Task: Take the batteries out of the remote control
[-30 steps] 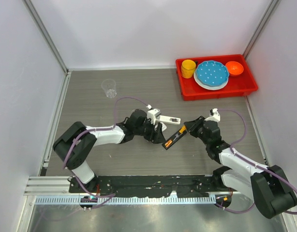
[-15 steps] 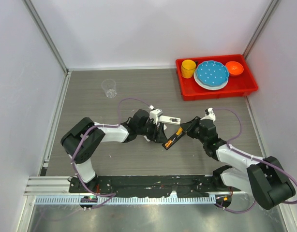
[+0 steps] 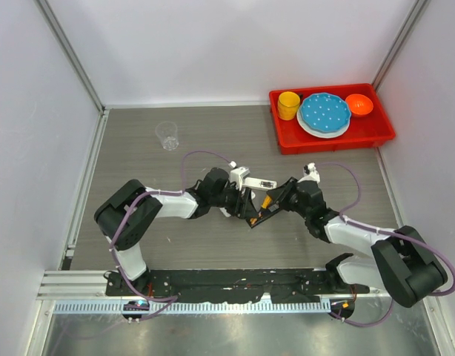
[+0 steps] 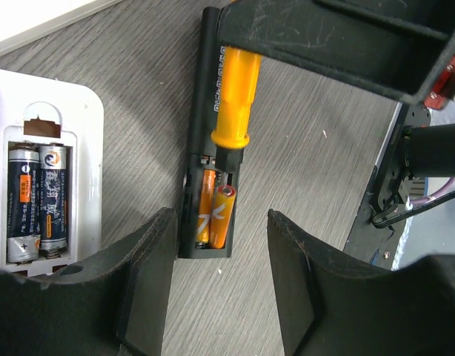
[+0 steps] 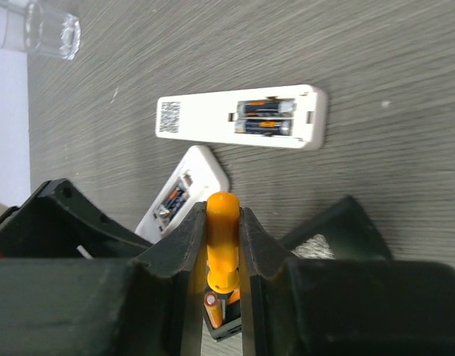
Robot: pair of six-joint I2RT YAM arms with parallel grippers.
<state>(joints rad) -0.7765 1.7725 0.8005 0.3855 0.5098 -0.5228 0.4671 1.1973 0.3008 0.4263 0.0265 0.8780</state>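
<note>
The black remote control [image 4: 207,133] lies open-backed, with two orange batteries [image 4: 214,215] in its compartment. An orange-handled tool [image 4: 235,96] points into that compartment, its tip by the batteries' top ends. My right gripper [image 5: 222,215] is shut on the tool's handle [image 5: 223,245], and one orange battery [image 5: 213,308] shows below it. My left gripper [image 4: 220,297] is open. Its fingers [image 4: 146,282] straddle the black remote's end and hold nothing. In the top view both grippers [image 3: 246,204] [image 3: 273,202] meet over the black remote [image 3: 258,216].
Two white remotes lie open-backed with dark batteries: one beside my left finger [image 4: 50,170], one farther back [image 5: 242,119]. A clear glass [image 3: 167,136] stands at the back left. A red tray [image 3: 331,141] at the back right holds a yellow cup [image 3: 289,104], blue plate [image 3: 324,113] and orange bowl [image 3: 359,104].
My right gripper has moved left with the tool, bringing its tip to the black remote's compartment. The left gripper's jaws have narrowed a little.
</note>
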